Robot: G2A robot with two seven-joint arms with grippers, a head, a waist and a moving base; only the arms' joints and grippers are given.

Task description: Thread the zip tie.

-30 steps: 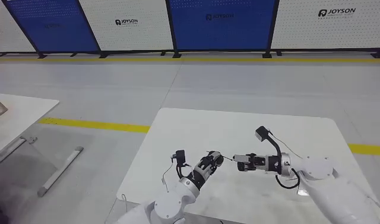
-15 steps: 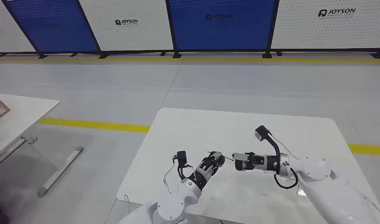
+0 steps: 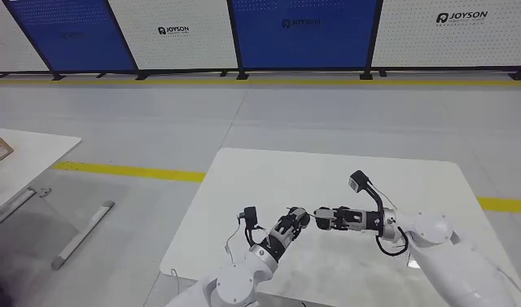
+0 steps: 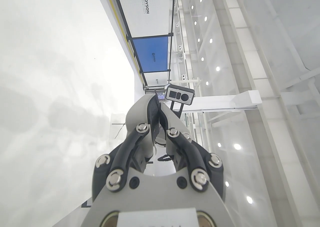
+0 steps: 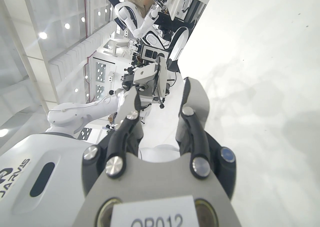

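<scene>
We see both arms held low over the white table (image 3: 342, 173), with their tips facing each other near its middle. The left gripper (image 3: 297, 219) has its two fingers pressed tight together. They pinch the zip tie (image 5: 161, 105), a thin black strip that pokes out past the fingertips. In the right wrist view the strip runs down the front of the left gripper and ends in a small dark knob. It is up in the air, not lying on the table. The right gripper (image 3: 322, 218) is just beside the left one, almost tip to tip. Its two fingers (image 5: 187, 88) stand wide apart. The strip sits in front of that gap. We cannot tell if the right fingers touch it.
</scene>
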